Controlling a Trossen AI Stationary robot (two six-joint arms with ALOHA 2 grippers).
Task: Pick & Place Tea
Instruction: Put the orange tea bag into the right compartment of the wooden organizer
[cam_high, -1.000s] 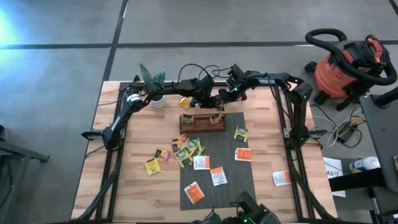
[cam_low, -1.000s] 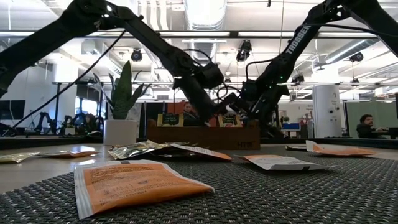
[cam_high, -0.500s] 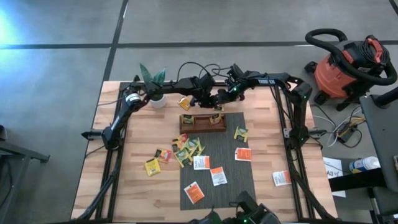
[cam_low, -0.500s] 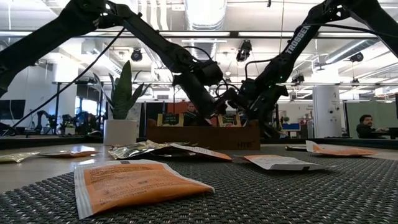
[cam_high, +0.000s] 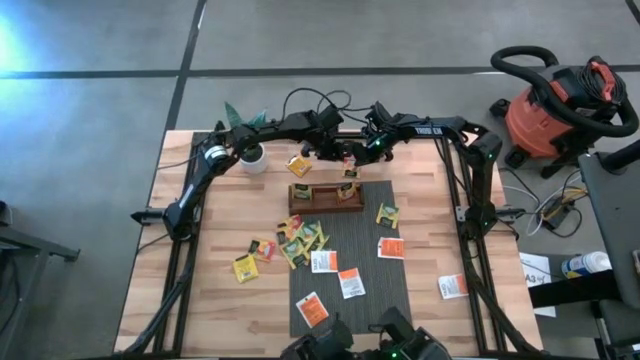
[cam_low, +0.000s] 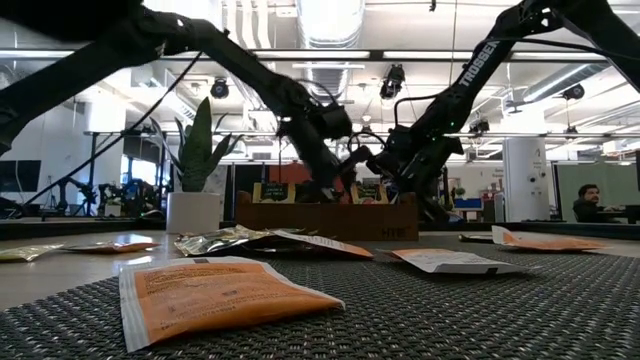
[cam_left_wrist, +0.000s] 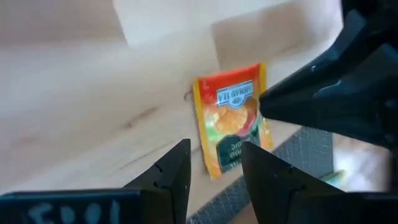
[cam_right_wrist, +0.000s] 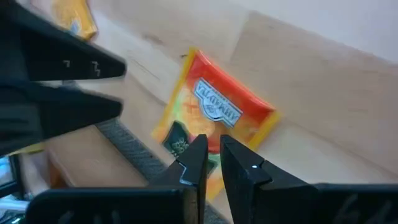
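Observation:
A tea sachet, orange and yellow with a green end, is just behind the long wooden tray, with my right gripper shut on it. My left gripper stands open a little way from the sachet, its fingers clear of it. In the high view the two grippers meet at the table's far middle, left and right. Two sachets stand upright in the tray. Several more lie flat on the grey mat and on the wood. My right gripper pinches the sachet between its two fingers at a side edge near the green end. The fingers slant down at it from the table's right. The sachet stands out flat beyond the fingertips; whether it touches the table I cannot tell.
Another orange sachet lies on the wood left of the grippers. A white pot with a green plant stands at the far left. A lone sachet lies near the right edge. A red vacuum stands off the table.
My left gripper has drawn back a little toward the table's far edge, away from the sachet, and has stayed open. My right gripper has kept the sachet where it was.

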